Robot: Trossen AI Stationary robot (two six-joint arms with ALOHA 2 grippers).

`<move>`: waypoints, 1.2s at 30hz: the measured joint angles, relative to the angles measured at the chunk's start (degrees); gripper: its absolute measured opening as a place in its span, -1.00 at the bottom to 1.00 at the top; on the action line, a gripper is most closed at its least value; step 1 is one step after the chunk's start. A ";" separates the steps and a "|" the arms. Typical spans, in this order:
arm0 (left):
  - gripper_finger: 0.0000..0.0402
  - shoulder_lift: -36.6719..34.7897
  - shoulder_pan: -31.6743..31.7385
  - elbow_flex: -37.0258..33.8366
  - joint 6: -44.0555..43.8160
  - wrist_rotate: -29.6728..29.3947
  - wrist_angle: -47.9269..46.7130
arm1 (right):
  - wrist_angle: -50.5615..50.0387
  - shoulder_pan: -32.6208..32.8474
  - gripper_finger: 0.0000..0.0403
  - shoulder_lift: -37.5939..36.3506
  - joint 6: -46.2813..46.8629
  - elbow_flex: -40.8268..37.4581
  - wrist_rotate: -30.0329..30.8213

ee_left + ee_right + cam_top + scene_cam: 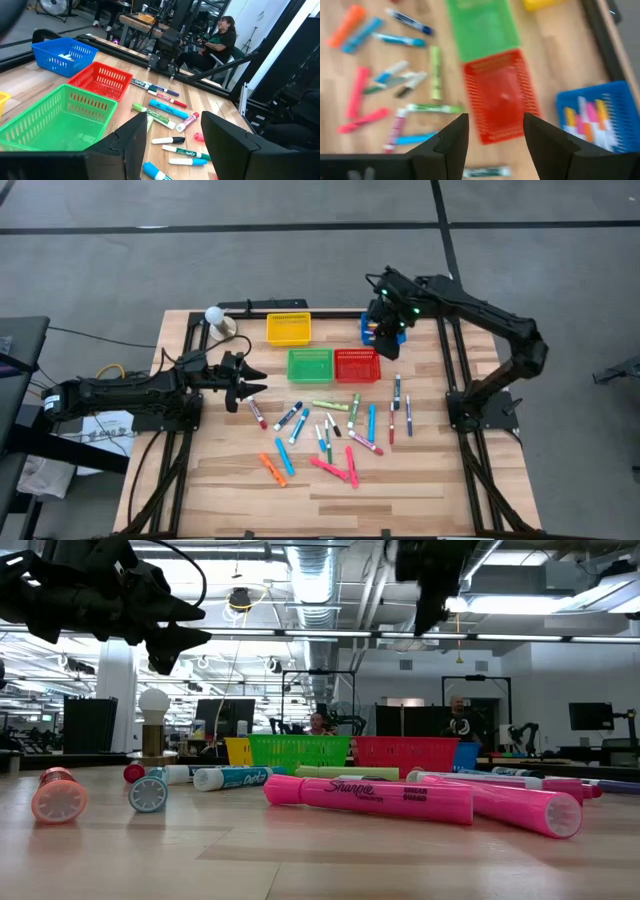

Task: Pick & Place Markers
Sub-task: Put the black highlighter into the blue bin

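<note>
The yellow basket (288, 328), green basket (310, 364) and red basket (357, 365) looked empty; the blue basket (598, 118) held several markers. The left gripper (257, 381) hovered left of the green basket, jaws parted, holding nothing. The right gripper (385, 332) hung over the blue basket, released and empty. The markers (330, 438) lay scattered on the worktop (450, 490) near the baskets, pointing in mixed directions.

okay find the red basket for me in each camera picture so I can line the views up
High view: red basket at centre, right of the green basket.
Low view: red basket at centre back, behind the pink markers.
Left wrist view: red basket between the green basket and the blue one.
Right wrist view: red basket at centre.
Shared landmark: the green basket adjoining it.
</note>
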 joint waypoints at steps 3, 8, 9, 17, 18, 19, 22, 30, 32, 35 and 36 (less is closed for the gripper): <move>-0.07 0.00 0.00 0.00 -0.01 -0.01 0.00 | -0.01 3.96 -0.13 -2.86 4.72 0.00 -0.87; -0.07 0.00 0.00 0.02 -0.01 -0.01 0.00 | 0.23 11.83 -0.15 -5.48 13.03 0.00 -0.86; -0.07 0.00 0.00 0.02 -0.16 -0.03 0.00 | 0.23 13.55 -0.15 -5.65 14.75 0.00 -0.86; -0.07 0.00 0.00 0.02 -0.19 -0.10 0.00 | 1.54 26.88 -0.16 -4.36 28.76 -0.08 2.18; -0.07 0.00 0.00 0.02 -0.19 -0.15 0.00 | 2.44 28.48 -0.16 -3.86 30.71 -0.04 3.24; -0.07 0.00 -0.01 0.02 -0.19 -0.17 0.00 | 2.97 29.98 -0.16 -3.42 32.55 -0.08 4.57; -0.07 0.00 0.00 0.02 -0.17 -0.11 0.00 | 5.69 34.11 -0.16 -1.43 37.08 -0.11 7.60; -0.07 -0.45 -0.18 -0.06 -0.14 0.53 0.03 | 17.23 40.17 -0.15 5.97 43.05 -0.07 9.18; -0.07 -0.34 -0.56 -0.02 -0.14 1.11 0.66 | 18.46 40.25 -0.14 8.18 43.87 -0.07 9.04; -0.07 -0.31 -0.96 -0.07 -0.17 2.06 0.63 | 18.78 39.99 -0.12 11.72 43.97 -0.07 8.99; -0.07 -0.31 -1.14 -0.07 -0.23 2.63 0.65 | 18.37 39.88 -0.11 12.76 43.91 -0.13 8.95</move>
